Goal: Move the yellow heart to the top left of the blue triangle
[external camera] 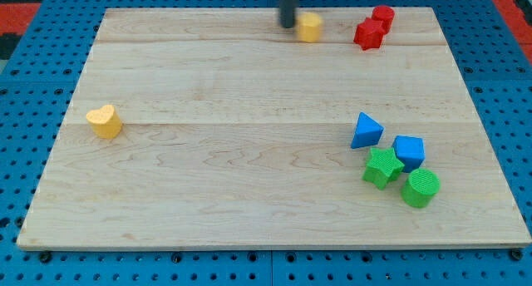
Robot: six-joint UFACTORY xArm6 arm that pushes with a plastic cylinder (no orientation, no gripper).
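Observation:
The yellow heart (105,120) lies near the board's left edge, at mid height. The blue triangle (366,130) lies far to its right, at the right side of the board. My tip (288,24) is at the top middle of the board, just left of a yellow hexagon-like block (310,27) and close to it, perhaps touching. The tip is far from both the heart and the triangle.
A blue cube (409,151), a green star (382,167) and a green cylinder (421,188) cluster just below and right of the blue triangle. Two red blocks (372,28) sit at the top right. The wooden board (249,194) lies on a blue pegboard.

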